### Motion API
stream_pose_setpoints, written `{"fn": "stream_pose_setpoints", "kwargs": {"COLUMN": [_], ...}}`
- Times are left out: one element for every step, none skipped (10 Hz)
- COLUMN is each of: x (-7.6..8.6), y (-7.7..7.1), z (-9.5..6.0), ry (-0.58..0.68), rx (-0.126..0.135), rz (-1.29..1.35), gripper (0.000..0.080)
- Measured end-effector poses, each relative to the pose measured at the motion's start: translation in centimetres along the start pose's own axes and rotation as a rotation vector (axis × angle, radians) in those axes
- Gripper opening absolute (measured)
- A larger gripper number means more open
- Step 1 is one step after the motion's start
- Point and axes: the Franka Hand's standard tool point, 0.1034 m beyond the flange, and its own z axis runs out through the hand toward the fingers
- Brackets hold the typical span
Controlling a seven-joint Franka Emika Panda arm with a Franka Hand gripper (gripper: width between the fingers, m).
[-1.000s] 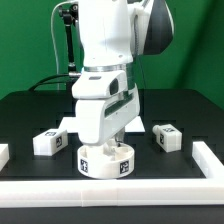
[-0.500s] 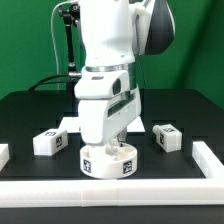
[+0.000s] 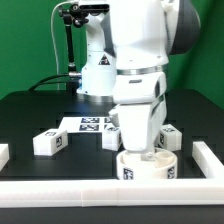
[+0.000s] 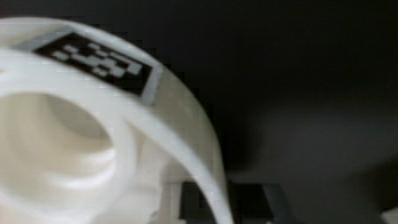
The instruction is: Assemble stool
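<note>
The stool's round white disc seat (image 3: 148, 167) stands near the front of the black table, toward the exterior view's right. My gripper (image 3: 147, 152) comes straight down onto it, shut on the seat's thin wall. In the wrist view that wall (image 4: 196, 150) runs between the two dark fingertips of the gripper (image 4: 228, 203), and a tag (image 4: 98, 55) shows on the seat's outer side. Three white tagged block legs lie loose: one (image 3: 48, 143) at the left, one (image 3: 109, 138) just left of my gripper, one (image 3: 171, 138) partly hidden behind it.
The marker board (image 3: 88, 124) lies flat behind the legs. A low white border (image 3: 70, 190) runs along the table's front, with raised ends at the right (image 3: 208, 155) and left (image 3: 3, 153). A black stand (image 3: 68, 45) rises at the back.
My arm has swung toward the exterior view's right, and the seat has moved with it from the front middle to the front right. The marker board and middle leg are now uncovered.
</note>
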Motion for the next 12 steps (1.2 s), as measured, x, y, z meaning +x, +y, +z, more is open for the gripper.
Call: {"fn": "stream_pose_setpoints", "kwargs": {"x": [0.8,1.5,2.1,2.6,3.3,3.9,4.0,3.9,3.9,3.9,3.9,3.8], "y": [0.1,0.3,0.6,0.8,0.9,0.8,0.8,0.8,0.8,0.8,0.8,0.8], "z": [0.1,0.2,0.2,0.3,0.4,0.4,0.4,0.4,0.5,0.5,0.5,0.4], "ry": [0.004,0.007,0.012,0.016,0.020,0.022,0.022,0.022,0.022,0.022,0.022,0.022], "rx": [-0.003,-0.006,-0.010,-0.013,-0.017,-0.018,-0.018,-0.017,-0.017,-0.017,-0.017,-0.019], "rz": [0.017,0.017,0.019,0.034,0.050,0.055,0.055,0.057,0.057,0.057,0.057,0.058], "gripper": [0.0031,0.0031,0.0031,0.0031,0.0031,0.0031,0.0031,0.0125,0.0125,0.0309,0.0309,0.0490]}}
